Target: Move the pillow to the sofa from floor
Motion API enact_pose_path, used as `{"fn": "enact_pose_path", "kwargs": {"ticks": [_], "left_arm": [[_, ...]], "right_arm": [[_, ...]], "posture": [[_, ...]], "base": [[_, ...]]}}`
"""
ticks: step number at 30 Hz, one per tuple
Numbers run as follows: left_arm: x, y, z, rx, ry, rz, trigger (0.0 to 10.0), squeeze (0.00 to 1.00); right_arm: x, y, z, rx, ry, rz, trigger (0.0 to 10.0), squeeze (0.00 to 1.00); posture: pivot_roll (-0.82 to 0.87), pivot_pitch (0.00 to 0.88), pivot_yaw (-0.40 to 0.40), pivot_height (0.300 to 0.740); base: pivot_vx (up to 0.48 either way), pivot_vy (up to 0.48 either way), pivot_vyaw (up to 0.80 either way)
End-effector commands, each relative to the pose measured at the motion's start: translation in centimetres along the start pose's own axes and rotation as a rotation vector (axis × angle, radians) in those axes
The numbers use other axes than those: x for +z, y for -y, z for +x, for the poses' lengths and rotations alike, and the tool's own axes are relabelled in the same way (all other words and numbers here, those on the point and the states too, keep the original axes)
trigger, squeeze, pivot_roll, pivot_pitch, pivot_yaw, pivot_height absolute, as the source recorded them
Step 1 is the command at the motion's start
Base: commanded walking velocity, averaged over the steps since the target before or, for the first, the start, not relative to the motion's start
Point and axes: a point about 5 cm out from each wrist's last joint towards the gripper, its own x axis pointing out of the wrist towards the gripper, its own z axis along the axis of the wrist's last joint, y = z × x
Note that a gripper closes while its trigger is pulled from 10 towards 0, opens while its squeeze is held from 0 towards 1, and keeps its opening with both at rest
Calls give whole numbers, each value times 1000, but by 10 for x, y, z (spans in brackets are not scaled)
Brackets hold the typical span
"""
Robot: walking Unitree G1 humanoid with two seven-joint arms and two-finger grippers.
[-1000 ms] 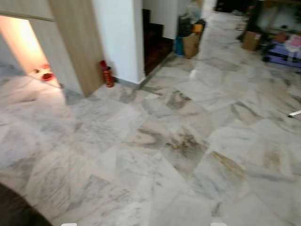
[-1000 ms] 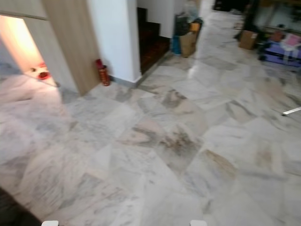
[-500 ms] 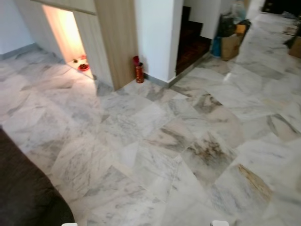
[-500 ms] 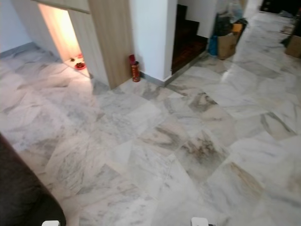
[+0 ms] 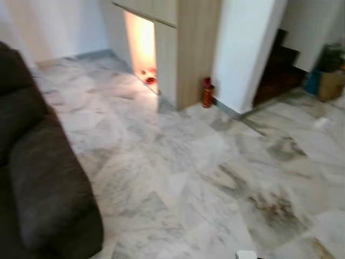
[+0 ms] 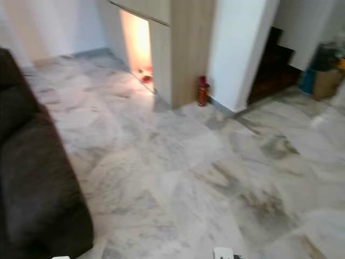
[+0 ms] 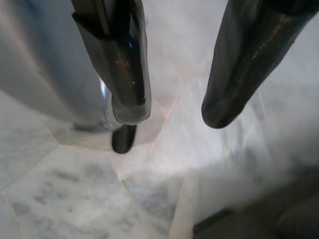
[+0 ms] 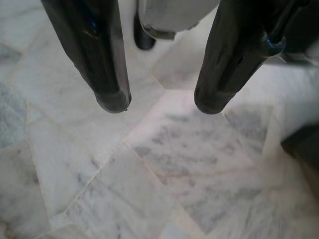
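Head view: blurred look down across a marble floor [image 5: 178, 178] of grey-veined tiles with some brown patches
Sofa: dark grey sofa [image 5: 40, 183] along the left edge, its seat and arm reaching to the near left corner
Pillow: cannot be made out on the floor or on the sofa
Far side: a lit niche [image 5: 141, 46] glows warm orange in a wood-panelled cabinet [image 5: 188, 48], with small red things on its floor
Red can: a small red cylinder [image 5: 207, 93] stands on the floor just beside the cabinet's right corner, at the foot of a white wall [image 5: 245, 48]
Stairs: dark steps [image 5: 277, 75] rise in the opening to the right of the white wall
Far right: a brown box [image 5: 330, 85] and a blue thing beside it, too blurred to name
Left gripper: left gripper [image 7: 174, 112] hangs over the marble, its two black fingers [image 7: 127, 74] spread apart with nothing between them; a silver rounded part of the robot sits behind it
Right gripper: right gripper [image 8: 159, 102] hangs over the floor tiles as well, fingers [image 8: 102, 64] parted wide and holding nothing, a pale rounded part of the robot beyond them
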Motion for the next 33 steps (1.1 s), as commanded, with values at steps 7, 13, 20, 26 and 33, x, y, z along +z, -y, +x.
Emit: {"fn": "enact_pose_path", "kwargs": {"ticks": [7, 13, 20, 26, 33], "left_arm": [[-8, -23, -5, 48, -28, -7, 10000, 0], [-10, -35, -8, 65, -33, -8, 10000, 0], [-12, -38, -9, 69, -35, -12, 10000, 0], [-9, -27, -6, 57, -27, -12, 10000, 0], [-4, -15, -3, 45, -17, -22, 10000, 0]], "right_arm": [[2, -7, 2, 21, 3, 7, 10000, 0], [2, -9, 2, 26, 3, 11, 10000, 0], [0, -12, 2, 34, -3, 9, 10000, 0], [0, -12, 2, 37, -1, 10, 10000, 0], [1, -2, 1, -28, 5, 102, 10000, 0]], "posture": [[-58, 41, 20, 740], [-55, 44, 24, 740], [-52, 44, 24, 740], [-50, 45, 21, 740], [-51, 50, 25, 740]], "base": [[0, 0, 800], [0, 0, 800], [0, 0, 800], [0, 0, 800], [0, 0, 229]]}}
